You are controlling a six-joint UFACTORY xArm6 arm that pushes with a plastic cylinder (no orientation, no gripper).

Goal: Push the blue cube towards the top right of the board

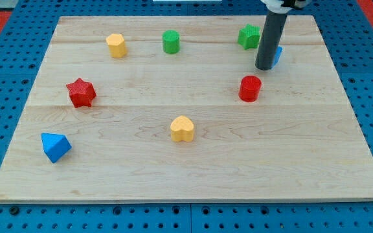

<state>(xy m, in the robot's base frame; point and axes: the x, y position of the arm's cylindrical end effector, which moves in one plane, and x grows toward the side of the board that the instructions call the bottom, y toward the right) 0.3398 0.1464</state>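
Note:
The blue cube (pixel 277 55) sits near the view's top right of the wooden board (pixel 186 168), mostly hidden behind my dark rod. My tip (pixel 264 67) rests on the board at the cube's lower left side, touching or nearly touching it. A green star-shaped block (pixel 248 36) lies just up and left of the tip. A red cylinder (pixel 250 88) stands just below and left of the tip.
A green cylinder (pixel 171 42) and a yellow hexagonal block (pixel 116 45) lie along the top. A red star (pixel 81 92) is at the left, a yellow heart (pixel 182 129) in the middle, and a blue triangular block (pixel 56 147) at the bottom left.

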